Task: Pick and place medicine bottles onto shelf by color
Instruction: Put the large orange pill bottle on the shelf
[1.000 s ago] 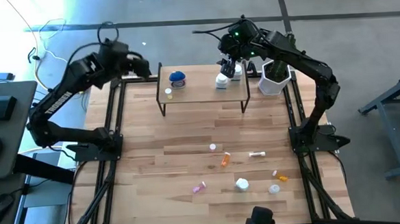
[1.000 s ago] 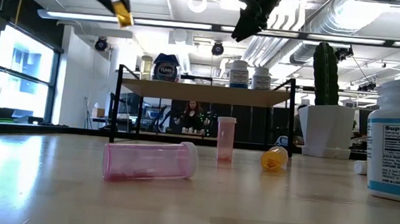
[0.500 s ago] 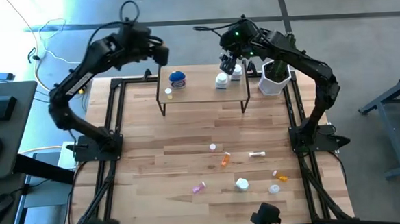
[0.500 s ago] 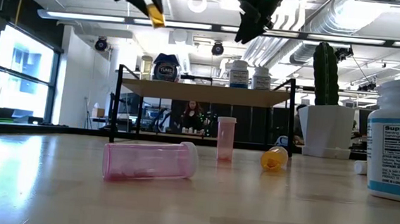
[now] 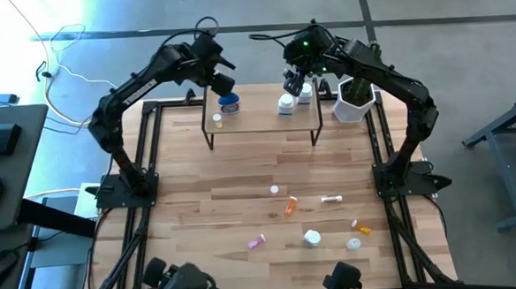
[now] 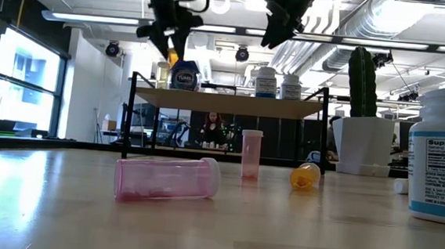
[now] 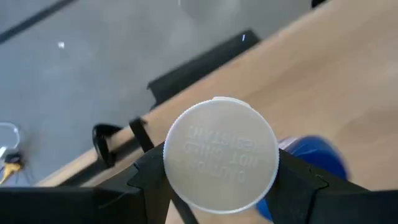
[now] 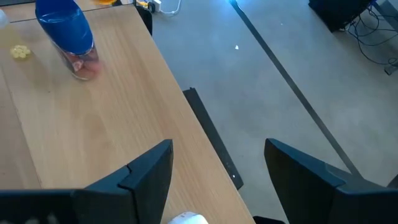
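Observation:
The shelf point(image 5: 261, 125) stands at the table's far side; it also shows in the low view point(image 6: 232, 102). On it stand a blue-lidded jar point(image 5: 228, 100), a small yellowish bottle point(image 5: 218, 120) and two white bottles point(image 5: 286, 104). My left gripper point(image 5: 223, 81) is shut on an orange bottle with a white cap point(image 6: 170, 56) above the shelf's left end, by the blue-lidded jar point(image 6: 183, 76). My right gripper point(image 5: 295, 79) is open and empty above the white bottles point(image 6: 265, 82). A pink bottle point(image 5: 258, 242), an orange one point(image 5: 290, 206) and a white jar point(image 5: 312, 238) lie on the table. My left gripper point(image 7: 221, 180) pinches the orange bottle between its two fingers point(image 7: 146, 177), at or just under the white cap point(image 7: 221, 152), whose top faces the wrist camera. The fingers come from above, slanting down. The orange body point(image 6: 170, 56) hangs tilted below them, clear of the shelf.
A white plant pot point(image 5: 353, 102) with a cactus point(image 6: 363, 79) stands right of the shelf. Several small bottles point(image 5: 332, 198) point(image 5: 354, 224) point(image 5: 275, 190) lie on the table's near half. A large white bottle point(image 6: 443, 152) stands close to the low camera.
My left gripper has carried the orange bottle toward the table's right, from beyond the shelf's left end to above it, and has come down toward the blue-lidded jar. It has stayed shut on the bottle.

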